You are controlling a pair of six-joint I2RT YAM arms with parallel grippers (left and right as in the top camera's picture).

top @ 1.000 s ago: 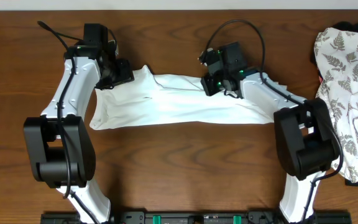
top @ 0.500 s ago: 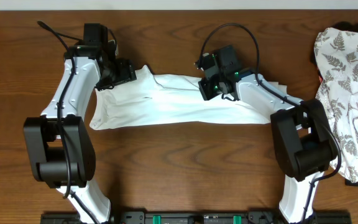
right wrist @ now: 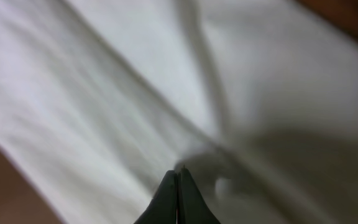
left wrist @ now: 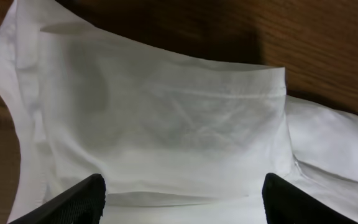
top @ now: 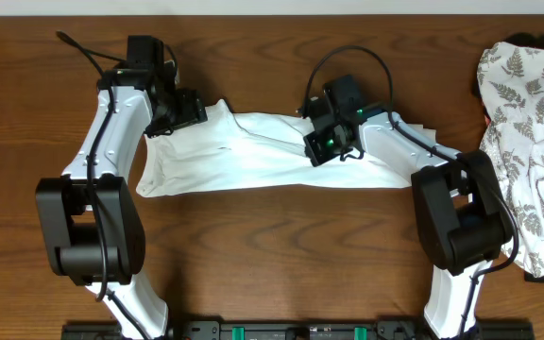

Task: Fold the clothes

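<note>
T-shirt (top: 253, 156) lengthwise, right hand (right wrist: 178, 180) shut above cloth, left hand (left wrist: 185, 199) spread

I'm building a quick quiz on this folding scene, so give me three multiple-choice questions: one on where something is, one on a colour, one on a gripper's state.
1. Where is the fern-print cloth?
A. At the table's right edge
B. At its left edge
C. Mid-table
2. What colour is the T-shirt?
A. Black
B. White
C. Red
3. How is the left gripper?
A. Shut on cloth
B. Out of view
C. Open over the T-shirt
Answers: 1A, it is heaped at the overhead view's right side. 2B, plain white against the brown table. 3C, its jaws stand wide apart in the wrist view.
</note>
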